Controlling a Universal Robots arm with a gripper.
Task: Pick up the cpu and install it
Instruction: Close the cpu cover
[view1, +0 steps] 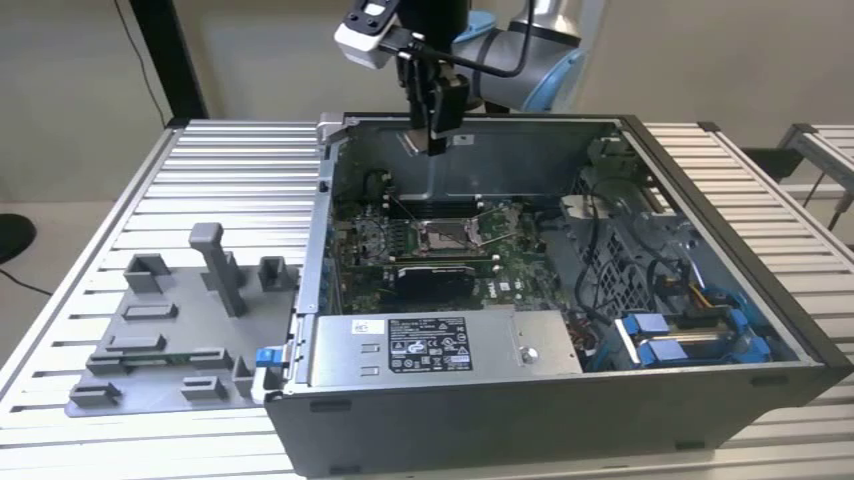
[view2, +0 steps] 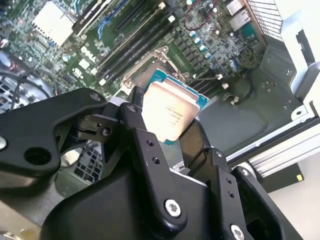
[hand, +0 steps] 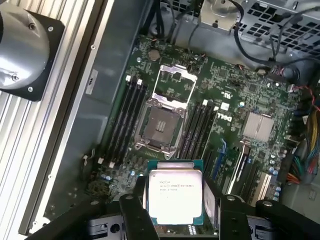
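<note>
In both wrist views the gripper (hand: 175, 202) is closed just to the width of the cpu (hand: 175, 194), with its black fingers (hand: 134, 215) pressing on two opposite edges of the chip. Below, well apart from it, the first wrist view shows the socket (hand: 161, 126) open, with its frame (hand: 172, 82) lifted and memory slots (hand: 125, 120) close on both sides. The exterior view adds the gripper hanging near the far rim of the computer case (view1: 534, 118), free air down to the motherboard (view1: 514, 215), and a grey fixture (view1: 160, 335) on the table (view1: 214, 170) at the exterior view's left.
</note>
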